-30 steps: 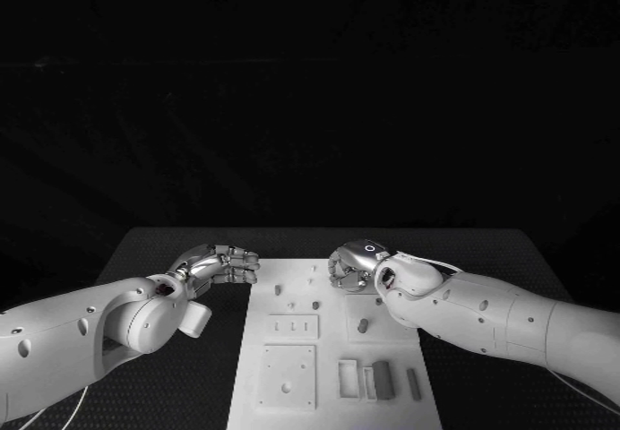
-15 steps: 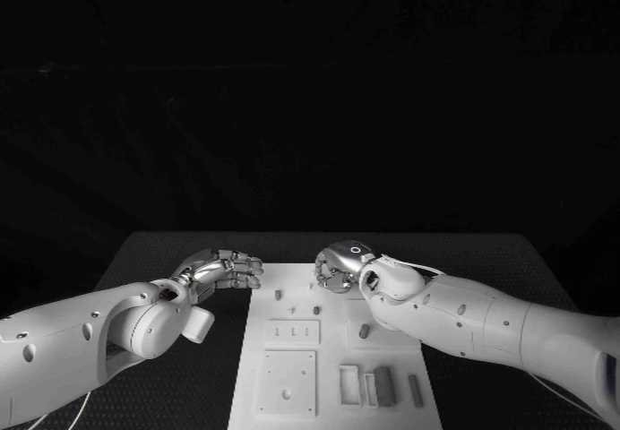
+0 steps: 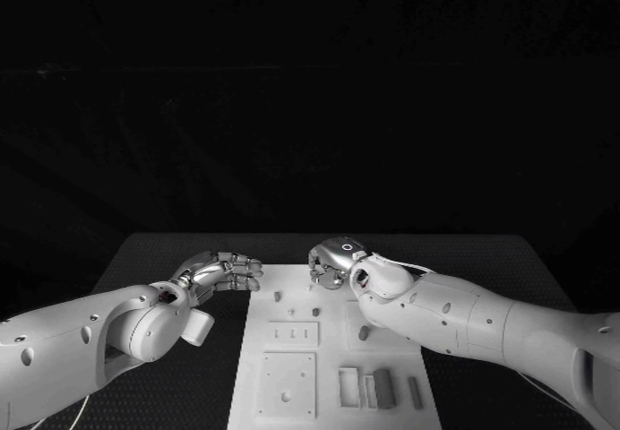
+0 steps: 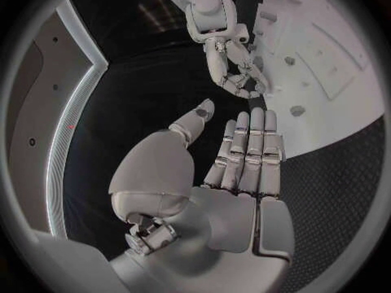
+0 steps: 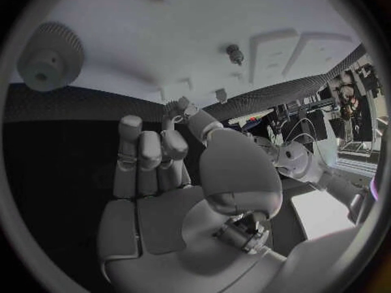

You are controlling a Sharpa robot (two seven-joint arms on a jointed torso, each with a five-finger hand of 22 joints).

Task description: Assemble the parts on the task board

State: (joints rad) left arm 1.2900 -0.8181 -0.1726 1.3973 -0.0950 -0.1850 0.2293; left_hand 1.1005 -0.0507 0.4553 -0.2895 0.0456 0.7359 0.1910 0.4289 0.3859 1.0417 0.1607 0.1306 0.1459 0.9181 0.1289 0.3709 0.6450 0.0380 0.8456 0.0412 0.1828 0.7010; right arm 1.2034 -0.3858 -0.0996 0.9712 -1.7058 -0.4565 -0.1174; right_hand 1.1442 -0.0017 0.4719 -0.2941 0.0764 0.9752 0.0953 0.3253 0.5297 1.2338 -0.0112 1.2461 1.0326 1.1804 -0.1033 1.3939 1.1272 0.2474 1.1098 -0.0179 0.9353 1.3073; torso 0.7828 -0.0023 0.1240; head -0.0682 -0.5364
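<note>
1. My right robot hand has moved in the last second. It has slid to the left along the far end of the task board, and now it sits over the far edge of it.
2. My right robot hand has its fingers curled in. From the right wrist view I cannot tell for sure if a tiny part is in there.
3. My left robot hand has hardly moved. It waits just beside the far left corner of the task board, over the black table. Its fingers are bent in a little, and it holds nothing.
4. The parts are on the task board. Some small pegs stand near the far end, close to my right robot hand. Some long blocks lie at the near end, well apart from both robot hands.
5. A round gear sits on the task board too, near my right robot hand.
6. I think my right robot hand is at work along the far end. I cannot tell if a small part is already held in my right robot hand, but most of the job is not done.
</note>
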